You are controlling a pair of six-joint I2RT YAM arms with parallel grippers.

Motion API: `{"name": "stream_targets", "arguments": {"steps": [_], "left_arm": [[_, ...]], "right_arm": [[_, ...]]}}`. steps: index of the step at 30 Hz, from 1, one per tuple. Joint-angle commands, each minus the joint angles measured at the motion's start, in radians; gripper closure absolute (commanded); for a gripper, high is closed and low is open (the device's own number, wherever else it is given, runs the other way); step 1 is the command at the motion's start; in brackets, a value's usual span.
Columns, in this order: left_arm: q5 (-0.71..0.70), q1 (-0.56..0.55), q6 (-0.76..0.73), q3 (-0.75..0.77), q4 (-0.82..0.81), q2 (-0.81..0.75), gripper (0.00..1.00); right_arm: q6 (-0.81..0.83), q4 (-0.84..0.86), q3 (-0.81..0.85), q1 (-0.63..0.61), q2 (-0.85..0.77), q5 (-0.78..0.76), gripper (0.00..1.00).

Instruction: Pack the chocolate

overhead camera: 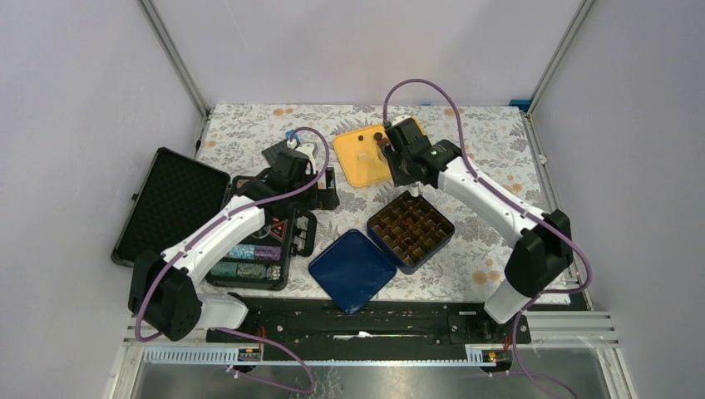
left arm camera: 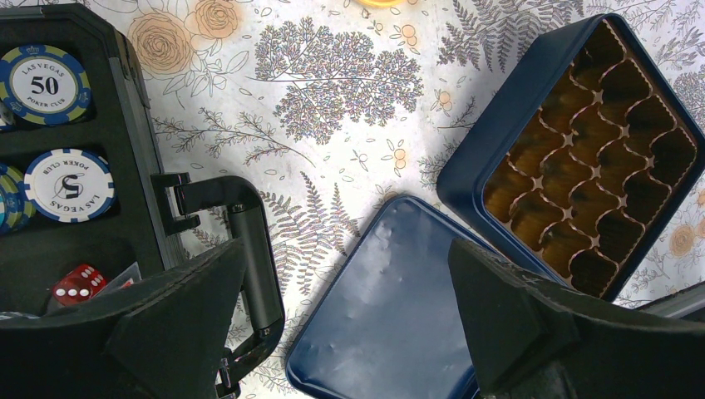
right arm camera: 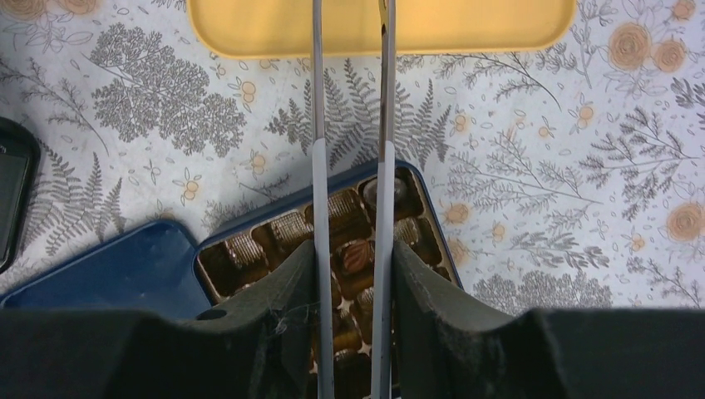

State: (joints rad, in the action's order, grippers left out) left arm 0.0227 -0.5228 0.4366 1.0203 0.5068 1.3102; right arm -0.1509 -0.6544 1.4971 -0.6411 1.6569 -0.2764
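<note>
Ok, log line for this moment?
right gripper: shut on tongs, above tin | left gripper: open, empty | tin: some chocolate in, many cells empty | lid: off, beside tin

We are looking at a robotics lab cell. Plain pale walls (overhead camera: 83, 125) in an aluminium frame (overhead camera: 175, 58) box in a table under a floral cloth (overhead camera: 490, 141). The left arm (overhead camera: 216, 237) and right arm (overhead camera: 490, 195), trailing purple cables (overhead camera: 416, 83), are bolted to a black mounting rail (overhead camera: 374, 320).

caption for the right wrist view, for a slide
right gripper holds tongs above the blue tin of chocolates, yellow tray beyond
</note>
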Motion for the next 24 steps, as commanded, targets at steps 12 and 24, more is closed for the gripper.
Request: {"name": "stream_targets", "arguments": {"steps": [12, 24], "left_arm": [[-0.019, 0.0, -0.015, 0.056, -0.027, 0.015, 0.01], [-0.064, 0.0, -0.011, 0.147, -0.03, 0.065, 0.01]], "right_arm": [[-0.055, -0.275, -0.073, -0.009, -0.332, 0.14, 0.73], [-0.123, -0.419, -0.265, -0.009, -0.566, 0.264, 0.73]]}}
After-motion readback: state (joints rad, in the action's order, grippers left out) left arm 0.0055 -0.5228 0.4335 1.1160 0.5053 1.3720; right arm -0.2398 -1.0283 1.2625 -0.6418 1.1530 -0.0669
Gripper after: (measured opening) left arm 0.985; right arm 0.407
